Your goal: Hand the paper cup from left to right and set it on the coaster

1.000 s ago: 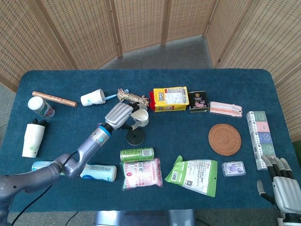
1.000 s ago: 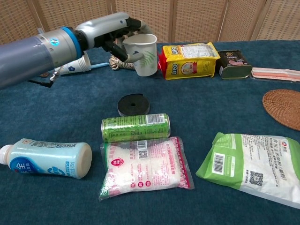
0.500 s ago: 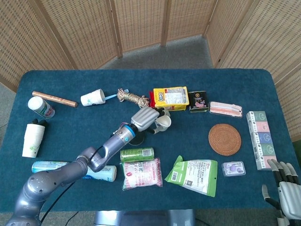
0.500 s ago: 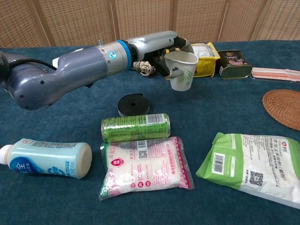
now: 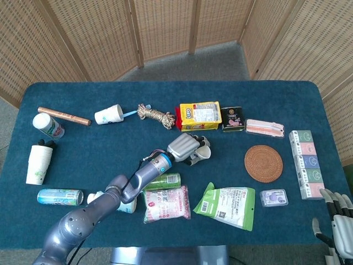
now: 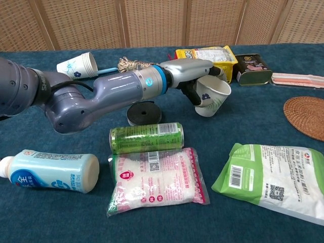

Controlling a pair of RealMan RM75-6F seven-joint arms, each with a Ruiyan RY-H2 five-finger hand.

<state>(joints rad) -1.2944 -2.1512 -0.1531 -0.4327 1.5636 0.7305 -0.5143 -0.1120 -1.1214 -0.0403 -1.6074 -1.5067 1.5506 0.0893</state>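
My left hand (image 5: 186,147) (image 6: 194,75) grips a white paper cup with a leaf print (image 6: 212,97) (image 5: 202,154) from the side, just over the middle of the blue table. The cup is tilted, its mouth turned up and to the right. The round woven coaster (image 5: 263,162) (image 6: 306,117) lies bare to the right of the cup, well apart from it. My right hand (image 5: 337,223) shows only in the head view, at the bottom right corner off the table's edge. Its fingers are spread and hold nothing.
A green can (image 6: 147,137) and a black tape roll (image 6: 142,113) lie under my left forearm. A pink packet (image 6: 157,181) and a green pouch (image 6: 273,177) sit in front. A yellow snack pack (image 5: 199,115) and a dark tin (image 5: 232,118) lie behind the cup. Another paper cup (image 5: 108,115) lies far left.
My left hand has carried the cup rightward and lower, toward the table's middle, and the cup has tilted. My right hand has shifted slightly toward the bottom right corner.
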